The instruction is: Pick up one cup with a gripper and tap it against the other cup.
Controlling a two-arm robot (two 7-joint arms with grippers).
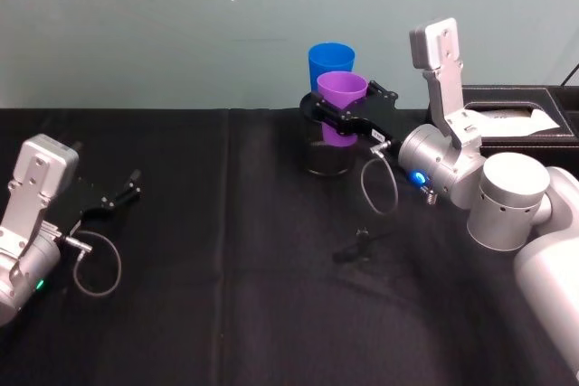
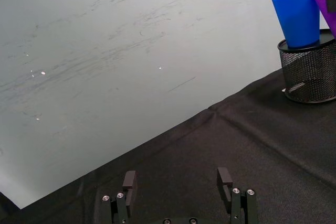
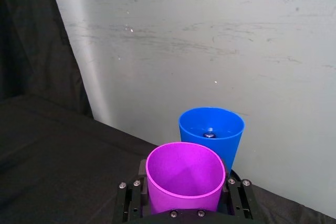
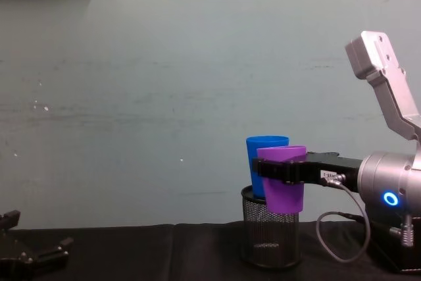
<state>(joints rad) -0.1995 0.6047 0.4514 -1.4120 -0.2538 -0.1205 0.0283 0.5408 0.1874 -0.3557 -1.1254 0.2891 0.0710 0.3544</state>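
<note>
- The purple cup (image 1: 342, 95) is clamped upright between the right gripper's (image 1: 346, 108) fingers, clear of the table (image 1: 226, 268).
- The blue cup (image 1: 329, 59) (standing in a mesh holder (image 4: 270, 241)) lies just beyond it; contact cannot be told.
- The left gripper (image 1: 125, 191) is parked well apart, fingers spread.

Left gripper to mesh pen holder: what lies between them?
Only bare black tablecloth separates the left gripper from the mesh pen holder, as the head view shows.

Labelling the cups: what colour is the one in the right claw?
Purple; the cup in the right claw shows best in right wrist view.
</note>
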